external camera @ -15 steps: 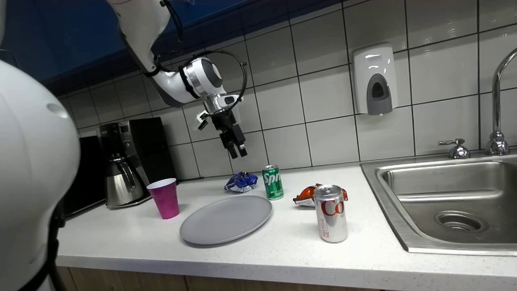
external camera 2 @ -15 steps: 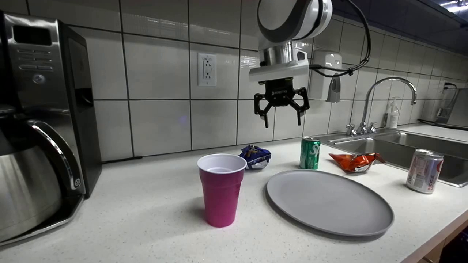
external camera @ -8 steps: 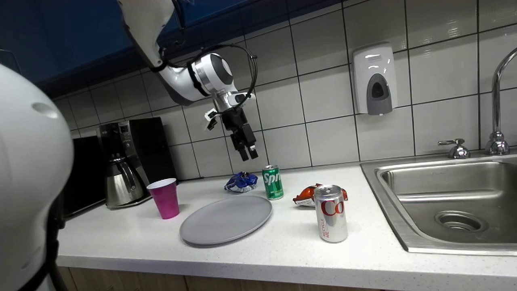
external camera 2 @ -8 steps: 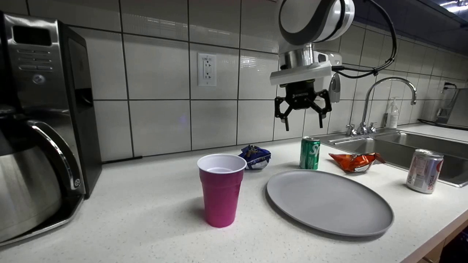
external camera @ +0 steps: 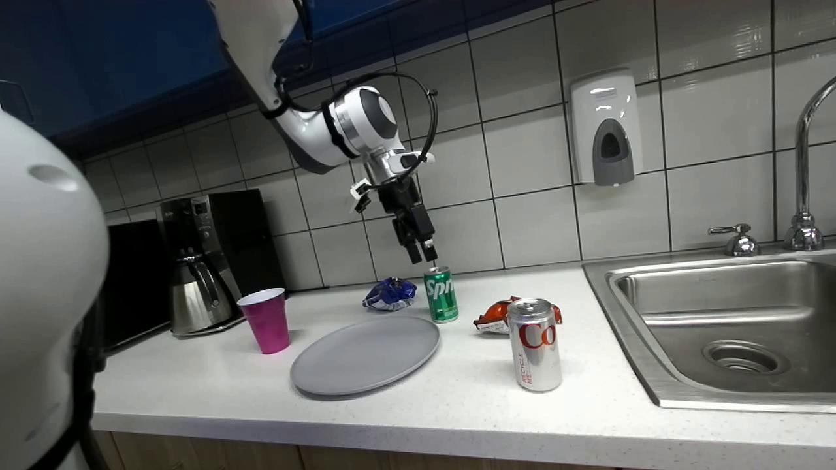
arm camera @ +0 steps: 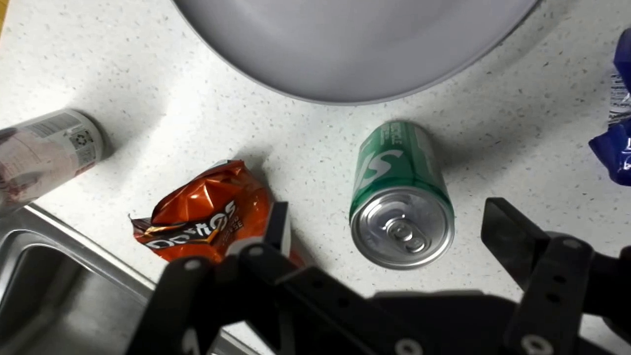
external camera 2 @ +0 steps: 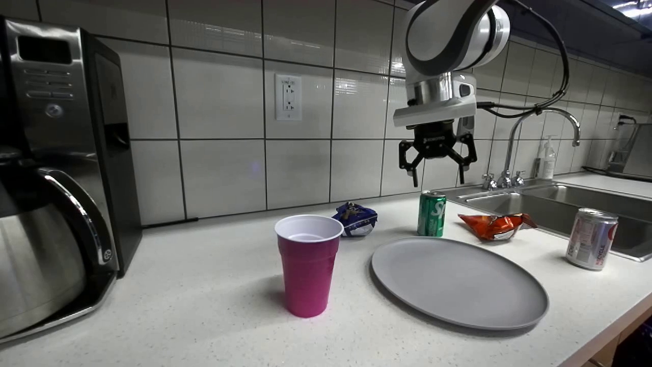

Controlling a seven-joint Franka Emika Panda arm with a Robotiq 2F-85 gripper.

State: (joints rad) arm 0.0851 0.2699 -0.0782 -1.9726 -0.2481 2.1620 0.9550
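The end effector (external camera 2: 438, 183) is hovering just above the green soda can (arm camera: 402, 195), its fingers (arm camera: 515, 241) standing wide apart with nothing held between them. The can is standing upright on the worktop (external camera 2: 204, 306), near the rim of the grey plate (external camera 2: 458, 285) but not touching it. In the wrist view it is showing between the two fingers, while the orange chip bag (arm camera: 207, 212) is lying to one side, partly hidden by a finger. The blue bag (external camera 2: 358, 219) is lying crumpled on the can's opposite side, and the silver can (external camera: 535, 346) is standing upright farther off, near the sink (external camera: 627, 326). The pink cup (external camera 2: 308, 270) is standing beside the plate, well apart from the end effector.

From above, the green can is looking unopened, though reflections on the metal are leaving that uncertain. If full, it is probably going to be feeling heavy for its size and stiff under pressure; if empty, its thin wall is likely to be denting easily. The smooth printed surface is probably offering little friction, so opposite sides around mid-height, below the tapered shoulder, are looking like the surest hold.
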